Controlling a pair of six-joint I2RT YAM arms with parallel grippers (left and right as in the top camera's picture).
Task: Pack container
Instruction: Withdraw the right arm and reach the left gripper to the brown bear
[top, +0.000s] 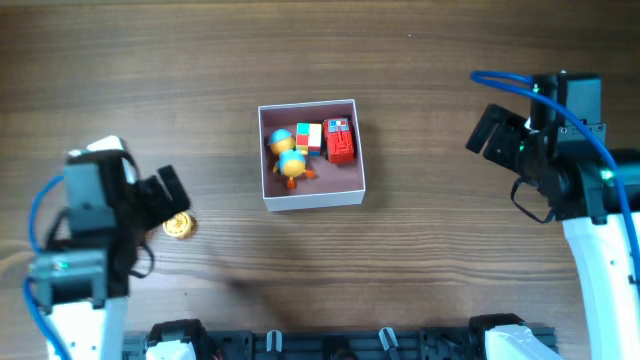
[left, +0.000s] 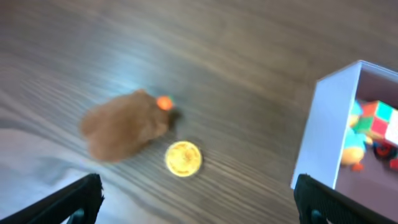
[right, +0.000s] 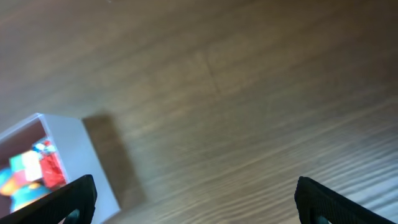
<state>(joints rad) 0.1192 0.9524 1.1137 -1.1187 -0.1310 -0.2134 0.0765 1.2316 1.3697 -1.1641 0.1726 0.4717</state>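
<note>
The container (top: 312, 198) is a square white box with a pink inside at the table's middle. It holds a yellow-and-blue duck toy (top: 290, 160), a coloured cube (top: 309, 137) and a red toy (top: 339, 140). My left gripper (top: 168, 198) is open and empty at the left. In the left wrist view (left: 198, 199) a yellow disc (left: 183, 158) and a brown fuzzy toy (left: 124, 124) with an orange spot lie ahead of it, with the container's wall (left: 323, 130) at the right. My right gripper (top: 487, 130) is open and empty, right of the container (right: 87, 162).
The yellow disc (top: 179, 226) lies on the wood table just beside my left gripper. The brown fuzzy toy is hidden under the left arm in the overhead view. Black fixtures line the table's front edge (top: 330, 345).
</note>
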